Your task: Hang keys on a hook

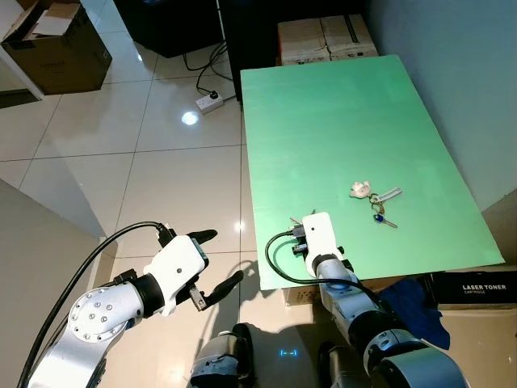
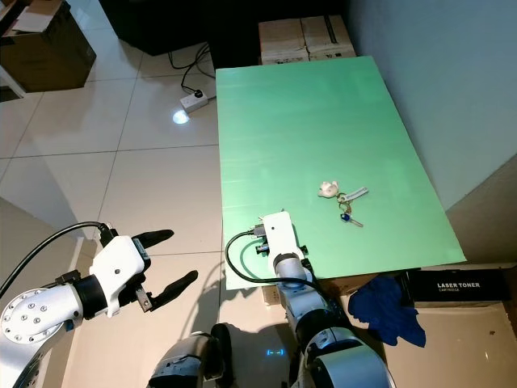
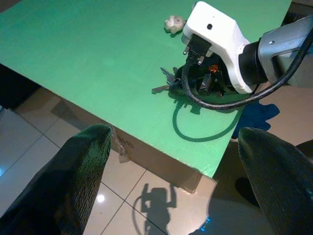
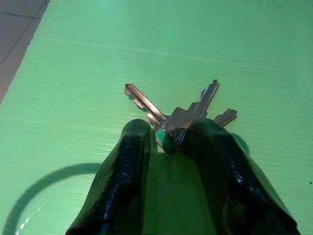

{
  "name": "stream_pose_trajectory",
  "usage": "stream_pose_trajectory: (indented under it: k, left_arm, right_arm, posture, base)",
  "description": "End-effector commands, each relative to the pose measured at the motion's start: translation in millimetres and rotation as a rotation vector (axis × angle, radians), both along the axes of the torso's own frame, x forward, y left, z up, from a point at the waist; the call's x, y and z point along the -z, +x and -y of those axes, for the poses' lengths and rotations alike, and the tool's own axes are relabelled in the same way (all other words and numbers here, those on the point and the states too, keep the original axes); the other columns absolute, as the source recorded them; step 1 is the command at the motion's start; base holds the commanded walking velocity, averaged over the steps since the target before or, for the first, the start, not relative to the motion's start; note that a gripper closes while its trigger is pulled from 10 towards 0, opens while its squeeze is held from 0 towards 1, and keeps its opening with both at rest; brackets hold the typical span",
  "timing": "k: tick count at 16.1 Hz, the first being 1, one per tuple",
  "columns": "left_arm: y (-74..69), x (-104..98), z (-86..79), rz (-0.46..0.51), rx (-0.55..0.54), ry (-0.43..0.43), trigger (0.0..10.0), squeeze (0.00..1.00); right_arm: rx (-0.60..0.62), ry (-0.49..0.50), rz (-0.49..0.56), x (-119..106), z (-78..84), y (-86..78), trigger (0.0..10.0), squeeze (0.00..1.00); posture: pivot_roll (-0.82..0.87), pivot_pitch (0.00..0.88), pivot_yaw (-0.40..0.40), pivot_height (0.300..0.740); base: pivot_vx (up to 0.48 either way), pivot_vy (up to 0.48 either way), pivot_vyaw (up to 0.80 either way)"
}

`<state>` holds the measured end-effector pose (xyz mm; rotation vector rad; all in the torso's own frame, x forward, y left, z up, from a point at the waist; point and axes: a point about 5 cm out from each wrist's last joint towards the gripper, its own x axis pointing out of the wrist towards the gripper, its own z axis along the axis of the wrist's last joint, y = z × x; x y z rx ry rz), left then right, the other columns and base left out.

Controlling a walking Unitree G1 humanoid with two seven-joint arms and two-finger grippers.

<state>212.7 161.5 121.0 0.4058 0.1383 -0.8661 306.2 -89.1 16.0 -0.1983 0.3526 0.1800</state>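
Observation:
A green table top [image 1: 339, 121] lies before me. My right gripper [image 4: 164, 133] is low over its near left corner, shut on a small bunch of brass-coloured keys [image 4: 182, 115] whose blades fan out past the fingertips. The left wrist view shows those keys [image 3: 167, 81] under the white right wrist housing [image 3: 215, 34]. A second key set [image 1: 378, 202], with a white charm [image 1: 359, 190] and a blue-headed key, lies loose farther right on the table. My left gripper [image 1: 224, 257] hangs open over the floor, left of the table, holding nothing.
Cardboard boxes [image 1: 323, 39] stand beyond the table's far end, and another box [image 1: 56, 44] sits at the far left. A power strip [image 1: 208, 102] with cables lies on the glossy tiled floor. A toner box [image 1: 483, 289] and blue cloth [image 1: 416, 311] lie near right.

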Motion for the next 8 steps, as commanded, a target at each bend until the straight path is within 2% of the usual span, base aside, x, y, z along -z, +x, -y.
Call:
stream_pose_trajectory:
  k: [1,2,8]
  left_arm:
    - [-2.5,0.5,-2.8,-0.015,0.002,0.008,10.0,0.0]
    - [-2.4,0.6,-2.7,-0.016,0.002,0.008,10.0,0.0]
    - [-0.8,1.1,-1.6,-0.014,0.006,0.007,10.0,0.0]
  right_arm:
    - [0.011,0.012,-0.037,5.0,-1.6,-3.4,0.0,0.0]
    - [0.013,0.011,-0.037,5.0,-1.4,-3.4,0.2,0.0]
    - [0.038,0.016,-0.02,3.7,2.8,-2.5,0.0,0.0]
  posture:
    - [0.15,0.235,0.136,0.74]
    - [0.15,0.235,0.135,0.74]
    - [0.14,0.227,0.137,0.74]
  base:
    - [0.0,0.0,0.0]
    - [0.0,0.0,0.0]
    - [0.0,0.0,0.0]
